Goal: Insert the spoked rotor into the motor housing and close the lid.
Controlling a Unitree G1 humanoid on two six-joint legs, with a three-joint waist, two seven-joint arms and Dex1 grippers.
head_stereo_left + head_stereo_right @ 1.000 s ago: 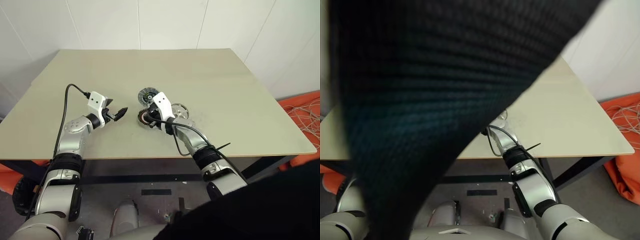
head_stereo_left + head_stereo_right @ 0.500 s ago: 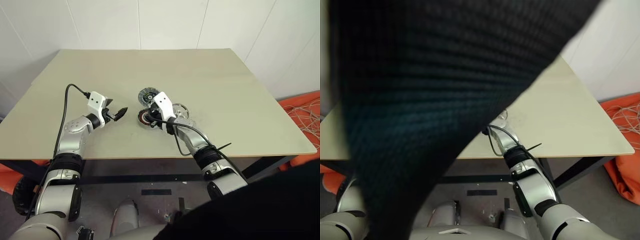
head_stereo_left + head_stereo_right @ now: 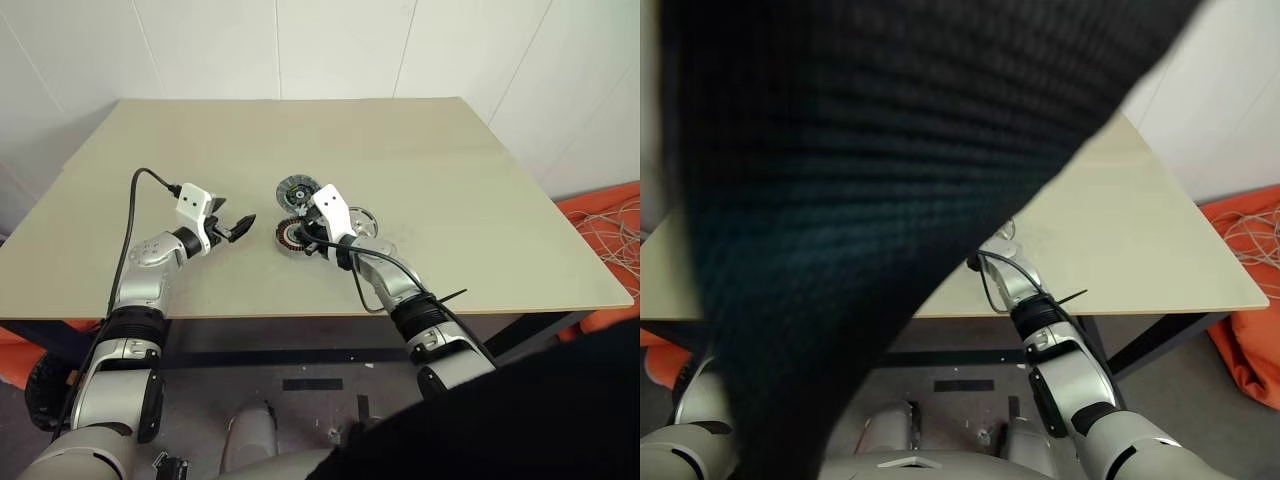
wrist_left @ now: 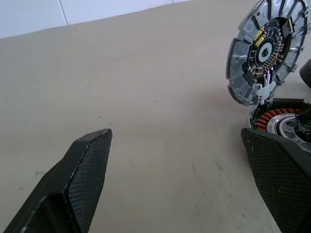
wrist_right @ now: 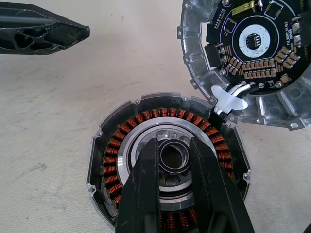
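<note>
The motor housing [image 5: 167, 170] lies open side up near the middle of the bench [image 3: 450, 170], its ring of copper windings bare and its centre empty of any rotor. The lid [image 5: 248, 53] lies just beyond it, touching its rim, ribbed circuit face up. The spoked rotor [image 3: 360, 220] lies flat on the bench just to the right of the housing, partly behind the right arm. The right gripper [image 5: 172, 153] hangs over the housing's centre, its jaws narrowed to a small gap that frames the dark bearing ring in the hub; whether they pinch that ring or merely straddle it cannot be told. The left gripper [image 3: 238, 228] waits off to the left, apart from the parts, its jaws spread wide and empty. The step in hand looks like getting the rotor seated, so the right gripper should probably clear the hub, take the rotor by its rim or a spoke, carry it level and centre its hub over the bearing before lowering; a tilted entry could scrape the windings, and the left gripper could steady the housing's rim
</note>
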